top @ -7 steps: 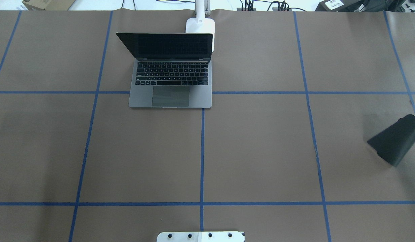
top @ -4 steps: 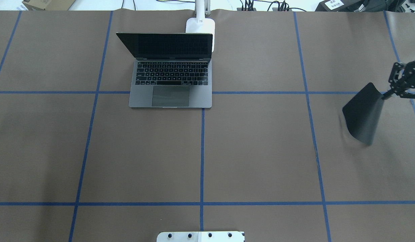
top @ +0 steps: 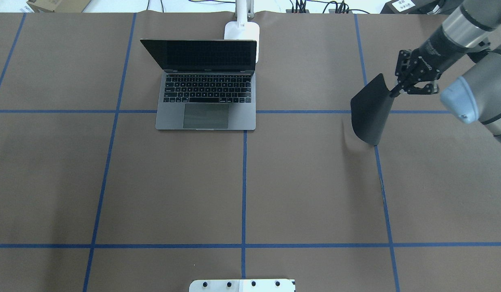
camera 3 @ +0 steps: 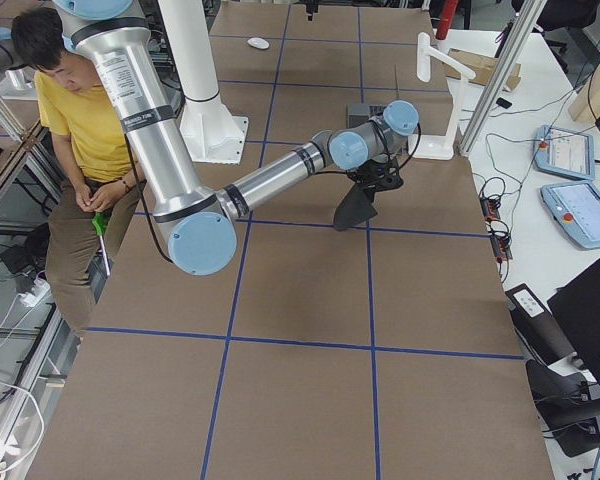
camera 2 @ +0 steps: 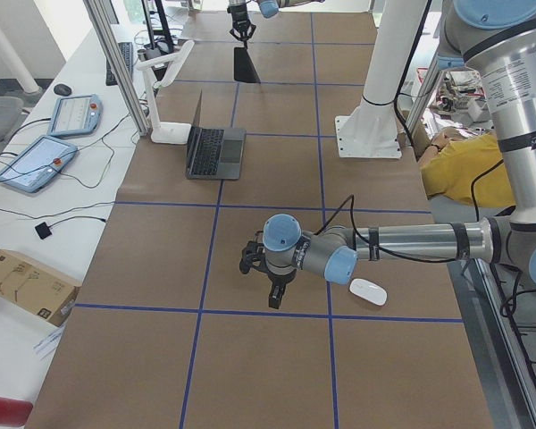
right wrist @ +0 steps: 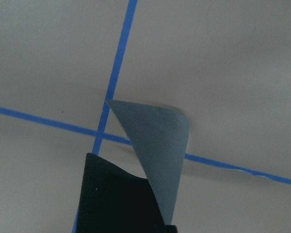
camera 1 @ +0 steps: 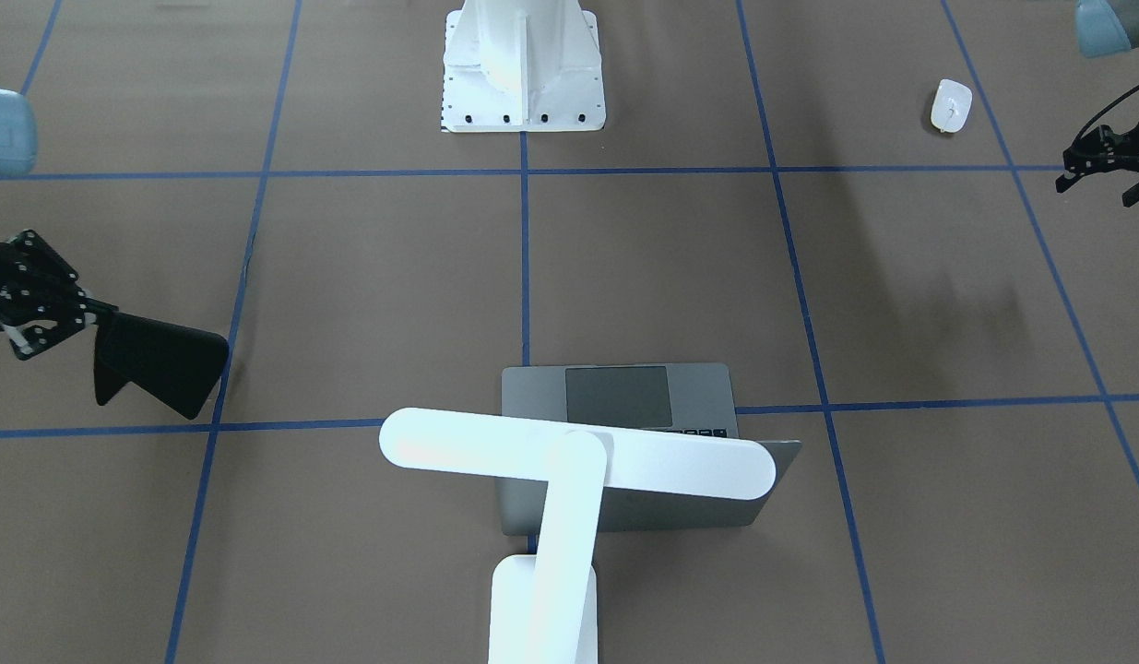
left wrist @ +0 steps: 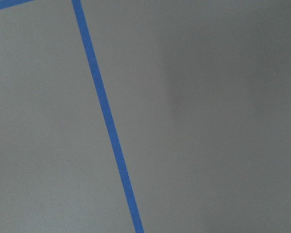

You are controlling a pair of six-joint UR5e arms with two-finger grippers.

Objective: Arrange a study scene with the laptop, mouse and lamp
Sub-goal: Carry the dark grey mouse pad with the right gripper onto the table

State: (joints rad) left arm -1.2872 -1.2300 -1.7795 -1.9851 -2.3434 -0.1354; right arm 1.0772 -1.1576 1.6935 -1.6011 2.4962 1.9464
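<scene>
Worktop paper (top: 307, 182) lies flat under the mat (top: 370, 115) your right gripper (top: 393, 94) pinches.

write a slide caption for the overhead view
Right arm's fingers pinch a drooping black mat, right of the open laptop.

No text can be read in any view.

- Overhead, upper right edge: white label (top: 403, 3) on a black box (top: 416, 7). It carries dark print, too small to read.
- Overhead, upper centre: laptop (top: 205, 95). The key legends show only as pale specks.
- Left side view, left edge: two teach pendants (camera 2: 74, 114). The screen contents cannot be resolved.
</scene>
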